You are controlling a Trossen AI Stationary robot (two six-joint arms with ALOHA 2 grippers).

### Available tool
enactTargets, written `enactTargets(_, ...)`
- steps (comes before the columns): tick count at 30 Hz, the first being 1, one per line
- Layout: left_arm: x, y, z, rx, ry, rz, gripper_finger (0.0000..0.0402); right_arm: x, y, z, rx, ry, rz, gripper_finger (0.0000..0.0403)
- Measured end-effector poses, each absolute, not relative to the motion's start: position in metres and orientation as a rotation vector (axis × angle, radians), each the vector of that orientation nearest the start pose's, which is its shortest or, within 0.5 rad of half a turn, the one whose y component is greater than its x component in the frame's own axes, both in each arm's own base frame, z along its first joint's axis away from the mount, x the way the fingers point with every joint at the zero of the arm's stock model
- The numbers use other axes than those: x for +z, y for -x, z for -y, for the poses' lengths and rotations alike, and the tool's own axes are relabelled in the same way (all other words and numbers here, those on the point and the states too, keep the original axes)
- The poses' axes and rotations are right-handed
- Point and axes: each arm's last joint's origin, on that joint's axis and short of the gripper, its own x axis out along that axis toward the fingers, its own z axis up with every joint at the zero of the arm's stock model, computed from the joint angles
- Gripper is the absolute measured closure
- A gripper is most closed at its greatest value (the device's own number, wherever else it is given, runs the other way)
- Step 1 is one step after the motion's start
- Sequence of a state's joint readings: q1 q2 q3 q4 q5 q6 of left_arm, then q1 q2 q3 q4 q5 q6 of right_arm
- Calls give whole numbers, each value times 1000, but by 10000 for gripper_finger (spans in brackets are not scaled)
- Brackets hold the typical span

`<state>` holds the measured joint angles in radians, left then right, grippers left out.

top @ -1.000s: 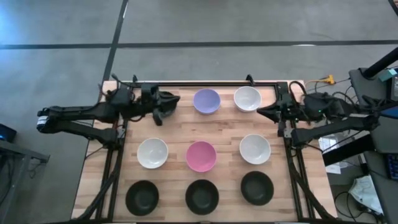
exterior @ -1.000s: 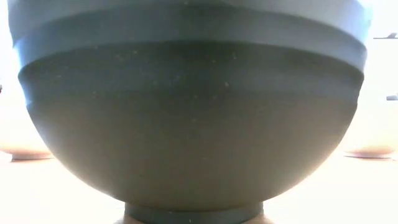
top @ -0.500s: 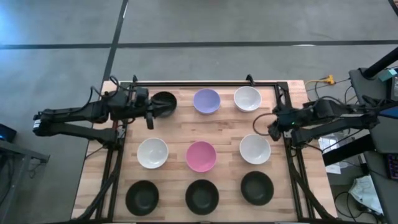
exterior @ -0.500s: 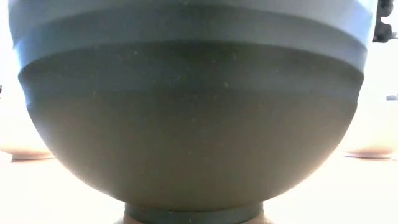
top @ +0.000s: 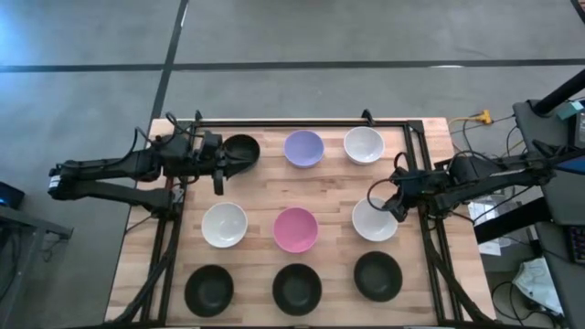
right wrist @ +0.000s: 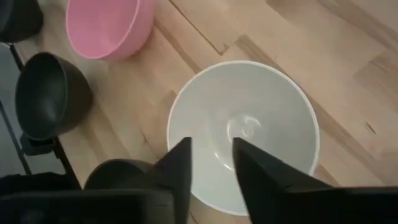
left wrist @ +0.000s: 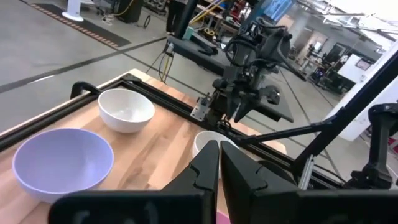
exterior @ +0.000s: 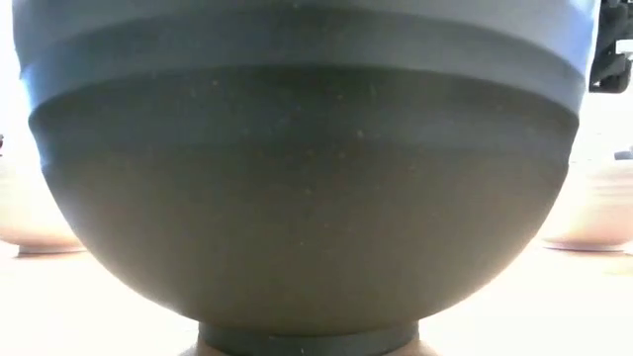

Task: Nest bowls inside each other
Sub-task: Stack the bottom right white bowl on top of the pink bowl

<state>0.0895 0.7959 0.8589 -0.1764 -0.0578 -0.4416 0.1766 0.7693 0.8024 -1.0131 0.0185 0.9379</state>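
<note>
Nine bowls stand upright on their bases on the wooden table point(top: 260, 196). The far row is black point(top: 240, 149), lavender point(top: 303, 148) and white point(top: 364, 144). The middle row is white point(top: 224, 225), pink point(top: 295, 229) and white point(top: 375, 219). Three black bowls point(top: 296, 289) form the near row. My right gripper point(right wrist: 211, 155) is open above the middle-right white bowl point(right wrist: 249, 124), over its far-right rim point(top: 385, 203). My left gripper point(left wrist: 218, 148) is shut with nothing in it, its fingers over the near-left part of the far black bowl point(top: 224, 160).
A black metal frame point(top: 302, 122) runs along the table's far and side edges. In the low view the near middle black bowl point(exterior: 297, 178) fills the picture, and part of my right gripper point(exterior: 608, 59) shows at the top right. Cables and equipment lie beyond the right edge point(top: 539, 274).
My right gripper has moved from beside the far white bowl toward the near edge and now hangs over the middle-right white bowl. My left gripper has drawn back toward the table's left, uncovering most of the far black bowl, which stays where it was.
</note>
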Motion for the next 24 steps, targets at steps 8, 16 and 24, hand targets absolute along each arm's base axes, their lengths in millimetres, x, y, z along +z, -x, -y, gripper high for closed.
enactTargets(8, 355, -174, -17, 170, 440, -90, 401, 264, -136, -22, -390, -657, -1005, 213)
enactTargets(16, 351, -180, -18, 174, 436, -116, 401, 236, -167, -15, -470, -472, -1185, 211)
enactTargets(24, 347, -186, -18, 167, 437, -143, 401, 210, -191, 5, -400, -238, -1394, 211)
